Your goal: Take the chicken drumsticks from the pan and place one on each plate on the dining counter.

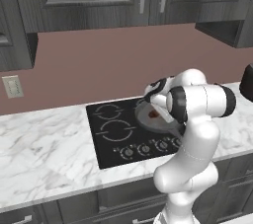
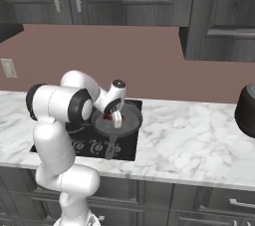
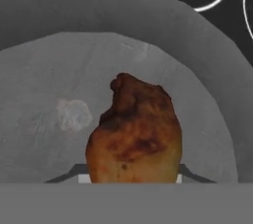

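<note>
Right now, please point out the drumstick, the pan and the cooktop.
drumstick (image 3: 133, 134), hand view, middle of the browned meat.
pan (image 3: 59, 80), hand view, bare grey floor.
cooktop (image 1: 111, 131), left base view, front burner ring.

Glossy white rounded arm (image 1: 190, 168), dark joint bands.

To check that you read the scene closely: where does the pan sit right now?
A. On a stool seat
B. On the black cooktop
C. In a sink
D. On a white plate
B. The pan rests on the black cooktop set into the marble counter, with a drumstick in it.
</note>
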### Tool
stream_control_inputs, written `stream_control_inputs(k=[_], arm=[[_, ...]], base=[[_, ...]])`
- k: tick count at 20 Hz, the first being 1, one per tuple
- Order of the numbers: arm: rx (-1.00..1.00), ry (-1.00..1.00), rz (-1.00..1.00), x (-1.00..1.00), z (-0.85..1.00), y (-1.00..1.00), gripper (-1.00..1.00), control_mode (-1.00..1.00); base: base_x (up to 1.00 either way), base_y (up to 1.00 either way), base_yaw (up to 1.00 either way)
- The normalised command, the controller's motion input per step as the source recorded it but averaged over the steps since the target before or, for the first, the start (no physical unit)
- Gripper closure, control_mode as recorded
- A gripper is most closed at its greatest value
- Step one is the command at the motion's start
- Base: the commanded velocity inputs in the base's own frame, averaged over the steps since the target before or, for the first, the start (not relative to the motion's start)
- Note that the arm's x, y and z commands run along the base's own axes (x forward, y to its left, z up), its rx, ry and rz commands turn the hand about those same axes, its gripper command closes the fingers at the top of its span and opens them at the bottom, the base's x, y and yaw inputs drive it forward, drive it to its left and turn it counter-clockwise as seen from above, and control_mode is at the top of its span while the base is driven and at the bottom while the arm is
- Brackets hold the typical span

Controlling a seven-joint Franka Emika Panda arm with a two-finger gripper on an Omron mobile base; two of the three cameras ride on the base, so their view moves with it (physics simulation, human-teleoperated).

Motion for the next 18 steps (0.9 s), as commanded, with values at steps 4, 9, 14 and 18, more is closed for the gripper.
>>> stream_control_inputs(k=[4,9,14,18], arm=[[0.11,0.20,0.00,-0.14,1.00,-0.32,1.00,-1.00],[0.02,0.13,0.00,-0.84,1.00,-0.27,1.00,-1.00],[-0.05,0.01,0.00,-1.00,0.69,-0.25,1.00,-1.00],[-0.10,-0.02,0.00,-1.00,0.24,-0.13,1.00,-1.00]], base=[[0.00,0.00,0.00],[0.00,0.00,0.00],[0.00,0.00,0.00],[0.00,0.00,0.00]])
